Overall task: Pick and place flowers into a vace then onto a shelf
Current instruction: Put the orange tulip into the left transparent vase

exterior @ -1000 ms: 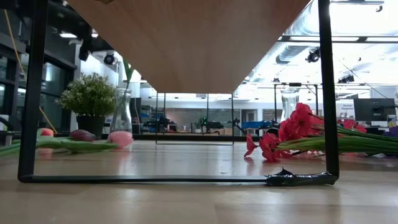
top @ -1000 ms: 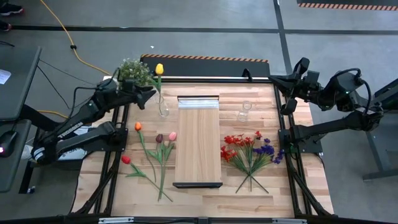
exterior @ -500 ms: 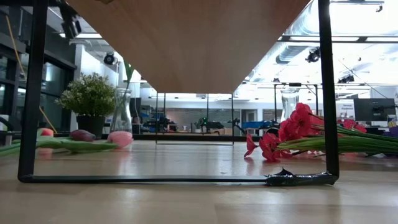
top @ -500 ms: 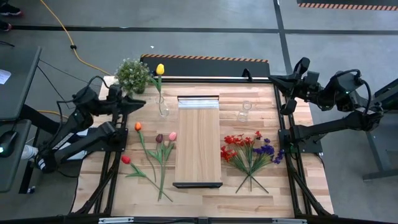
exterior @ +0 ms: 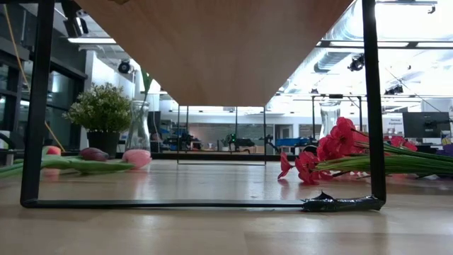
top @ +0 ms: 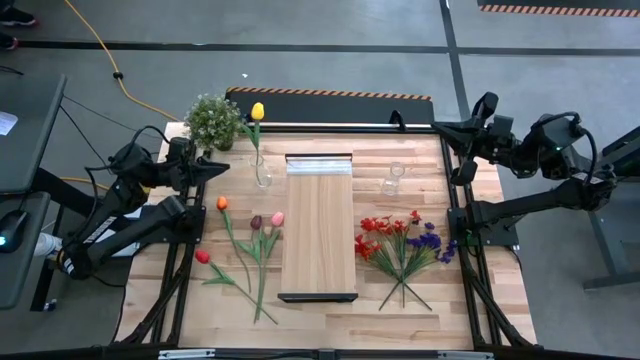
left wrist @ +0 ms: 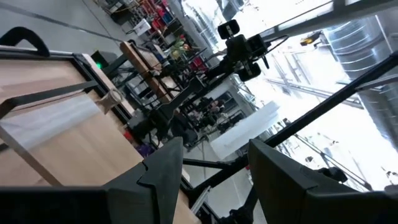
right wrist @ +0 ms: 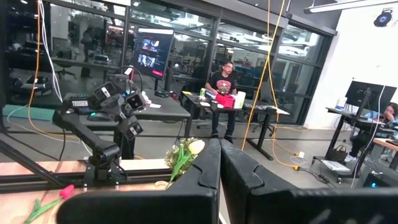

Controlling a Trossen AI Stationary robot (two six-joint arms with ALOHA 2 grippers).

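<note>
A yellow tulip point(top: 257, 111) stands with its stem in a glass vase point(top: 263, 177) at the shelf's far-left corner. The shelf point(top: 320, 225), a narrow light plank, stands mid-table on black brackets. Orange point(top: 222, 203), dark red point(top: 256, 221), pink point(top: 277, 218) and red point(top: 202, 256) tulips lie flat on the table to its left. Red and purple sprays point(top: 402, 240) lie to its right. My left gripper point(top: 220, 164) point(left wrist: 214, 149) is open, level, left of the vase, with nothing between its fingers. My right gripper point(top: 440, 128) point(right wrist: 219, 155) is shut and empty, raised over the far right edge.
A bushy potted plant point(top: 213, 120) stands at the far left corner, just beyond my left gripper. A second, empty glass vase point(top: 393, 178) stands right of the shelf's far end. Black frame struts run along both table sides. People sit at desks in the room beyond.
My left gripper has drawn back from the vase with the yellow tulip toward the table's left edge, rising a little and rolling about its own axis. The tulip stays upright in the vase.
</note>
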